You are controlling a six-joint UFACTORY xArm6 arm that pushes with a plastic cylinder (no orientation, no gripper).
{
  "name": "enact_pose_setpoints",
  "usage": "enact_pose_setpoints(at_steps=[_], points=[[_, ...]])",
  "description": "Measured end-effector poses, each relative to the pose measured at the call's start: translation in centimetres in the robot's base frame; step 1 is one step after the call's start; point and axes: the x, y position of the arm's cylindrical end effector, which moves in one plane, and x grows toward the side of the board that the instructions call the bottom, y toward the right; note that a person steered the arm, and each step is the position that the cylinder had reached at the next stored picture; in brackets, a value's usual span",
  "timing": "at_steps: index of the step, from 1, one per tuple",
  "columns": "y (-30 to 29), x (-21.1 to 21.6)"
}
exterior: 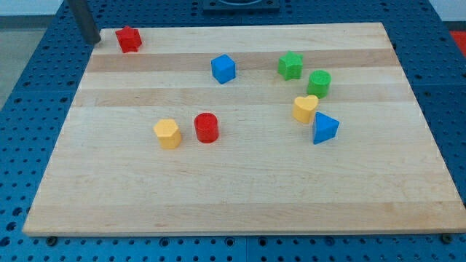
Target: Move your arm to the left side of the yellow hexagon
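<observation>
Yellow hexagon (167, 134) — sits on the wooden counter (240, 196) in its left-centre part, with the red cylinder (207, 127) just beside it at 3 o'clock, apparently not quite touching. My tip (92, 40) — the rig carries no claw, so there is nothing to spread or press together, only the dark rod — stands at the counter's far left corner, at the view's top, with the red star-like block (129, 39) near it at 3 o'clock. Key relation: from the tip the hexagon lies at about 5 o'clock, well apart. The hexagon's 9 o'clock side shows bare wood, so by my judgement the target spot lies nearer 6 o'clock from the tip. Other stock — green star (290, 65), green cylinder (319, 83), yellow heart (305, 108) and blue triangle (325, 128) — is grouped at the right, with the blue cube apart near the middle of the counter's far part, away from that path.
</observation>
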Motion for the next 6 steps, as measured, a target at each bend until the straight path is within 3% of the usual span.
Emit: enact_pose_setpoints(at_steps=[2,6], points=[[2.8,9.6],[14.4,28.2]])
